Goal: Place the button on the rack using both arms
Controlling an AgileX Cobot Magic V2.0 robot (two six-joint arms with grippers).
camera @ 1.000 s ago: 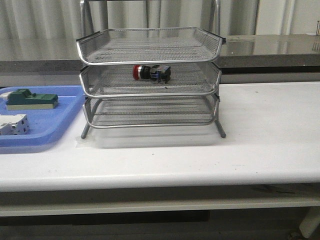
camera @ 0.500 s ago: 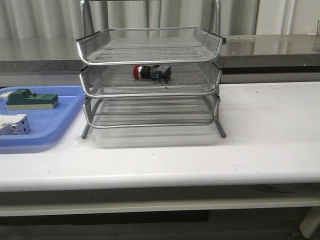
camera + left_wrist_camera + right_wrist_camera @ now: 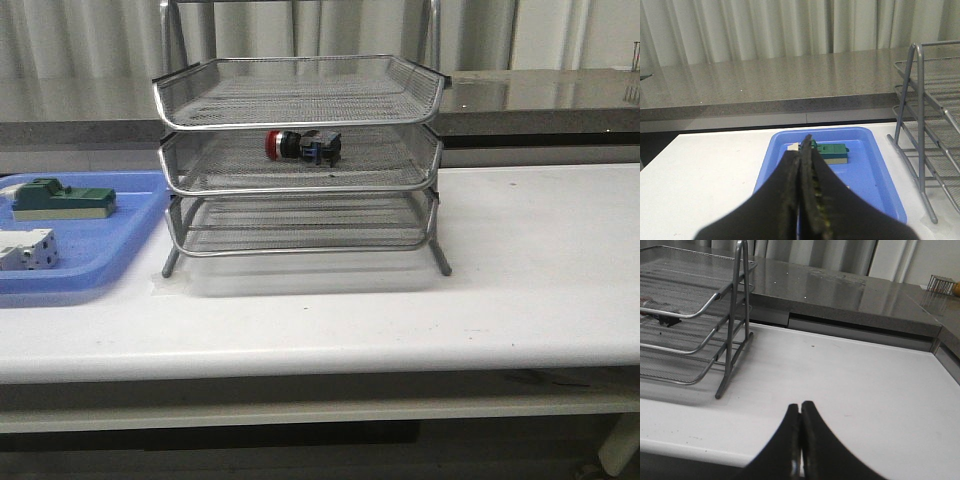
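Observation:
The button [image 3: 302,146], with its red head to the left and black rear block to the right, lies on its side in the middle tray of the silver wire rack [image 3: 300,92]. Part of it shows dimly through the mesh in the right wrist view [image 3: 660,317]. Neither arm appears in the front view. My left gripper [image 3: 804,142] is shut and empty, hovering back from the blue tray, with the rack [image 3: 920,100] off to one side. My right gripper [image 3: 800,407] is shut and empty above the white table's near edge, apart from the rack [image 3: 735,315].
A flat blue tray [image 3: 110,250] left of the rack holds a green block [image 3: 60,197] and a white block [image 3: 25,248]. The white table [image 3: 520,260] stretches to the right of the rack. A grey counter [image 3: 550,90] runs behind.

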